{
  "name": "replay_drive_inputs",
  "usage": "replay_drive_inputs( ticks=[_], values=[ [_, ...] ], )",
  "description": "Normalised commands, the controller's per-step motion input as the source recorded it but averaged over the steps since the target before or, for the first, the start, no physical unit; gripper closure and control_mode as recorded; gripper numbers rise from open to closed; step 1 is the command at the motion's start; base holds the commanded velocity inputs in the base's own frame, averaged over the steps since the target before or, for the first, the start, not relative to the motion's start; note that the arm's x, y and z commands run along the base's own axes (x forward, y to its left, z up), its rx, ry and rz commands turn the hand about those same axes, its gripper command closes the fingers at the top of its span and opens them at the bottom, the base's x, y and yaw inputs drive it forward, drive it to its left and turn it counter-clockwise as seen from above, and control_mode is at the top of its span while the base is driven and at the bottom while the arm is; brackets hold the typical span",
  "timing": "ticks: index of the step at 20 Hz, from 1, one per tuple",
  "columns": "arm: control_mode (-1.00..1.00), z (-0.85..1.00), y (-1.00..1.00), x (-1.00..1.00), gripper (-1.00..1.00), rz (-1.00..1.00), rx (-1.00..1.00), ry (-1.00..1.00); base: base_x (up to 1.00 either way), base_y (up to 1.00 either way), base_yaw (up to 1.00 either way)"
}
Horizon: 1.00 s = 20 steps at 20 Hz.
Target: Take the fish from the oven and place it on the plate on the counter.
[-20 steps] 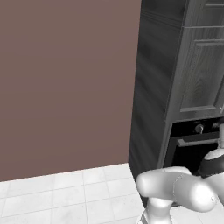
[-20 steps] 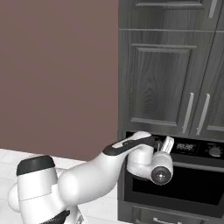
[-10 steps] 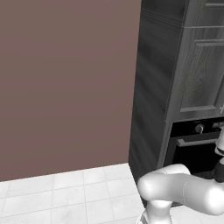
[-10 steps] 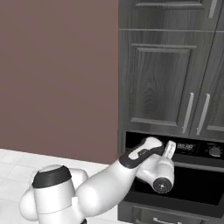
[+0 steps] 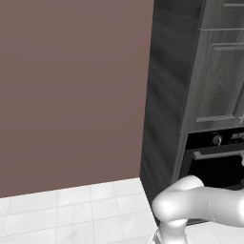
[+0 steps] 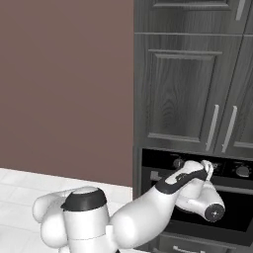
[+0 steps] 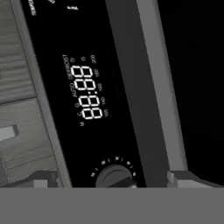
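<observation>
black oven [image 5: 217,159], dark cabinets [image 5: 214,71], tiled floor [image 5: 71,212]

Flat, even rendered light; soft shadows.

The oven [image 7: 109,87] is showing a glossy black panel with a glowing white display [image 7: 85,92] and a matt grey metal-looking handle [image 7: 153,87] beside it, while the cabinets [image 6: 183,89] above the oven are looking like dark matt wood grain with brushed metal pulls [image 6: 212,127].
</observation>
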Motion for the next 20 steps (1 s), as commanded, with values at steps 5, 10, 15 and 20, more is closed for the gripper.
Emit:
replay_drive_inputs(
  ticks=[5,10,15,20],
  values=[
    [-1.0,-0.27,-0.36,0.01,-1.0,0.18,0.09,-0.02,0.0,0.0,0.0],
    [-1.0,-0.39,-0.02,0.23,-1.0,0.04,0.04,-0.05,0.0,0.0,0.0],
    [-1.0,-0.36,0.0,0.21,-1.0,0.01,0.05,-0.06,0.0,0.0,0.0],
    [-1.0,-0.36,0.0,0.21,-1.0,0.01,0.04,-0.05,0.0,0.0,0.0]
  ],
)
